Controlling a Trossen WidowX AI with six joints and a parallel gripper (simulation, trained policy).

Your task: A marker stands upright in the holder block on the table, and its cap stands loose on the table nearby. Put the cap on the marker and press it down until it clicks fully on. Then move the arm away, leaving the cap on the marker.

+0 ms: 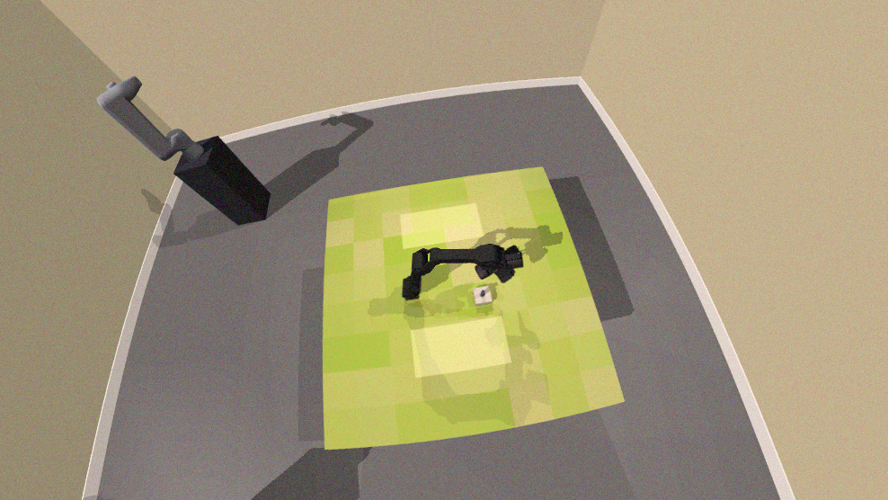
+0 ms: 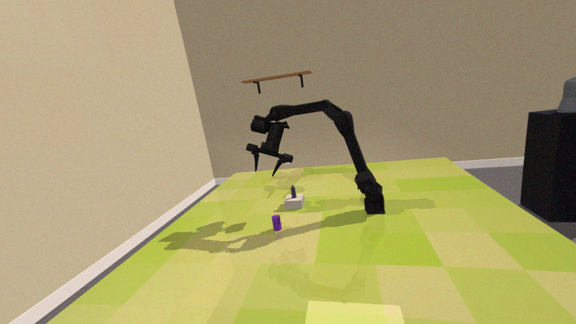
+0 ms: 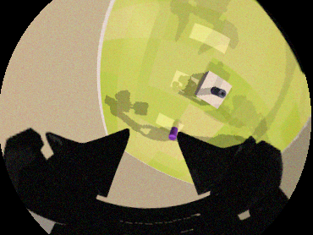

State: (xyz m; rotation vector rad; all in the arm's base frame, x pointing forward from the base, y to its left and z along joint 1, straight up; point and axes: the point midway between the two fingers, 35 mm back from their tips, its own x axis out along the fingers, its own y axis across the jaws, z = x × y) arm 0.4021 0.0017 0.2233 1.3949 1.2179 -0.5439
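The purple cap stands upright on the table, apart from the holder; the arm hides it in the top view. The white holder block sits on the table with the dark marker upright in it, its tip bare. My gripper is open and empty, high above the table and tilted. In the wrist view the cap shows far below, just beside the right fingertip, and the holder lies up and to the right of it.
The green checkered table bears pale rectangles and arm shadows. A black pedestal with a grey arm stands on the floor away from the table. A brown shelf hangs on the wall behind.
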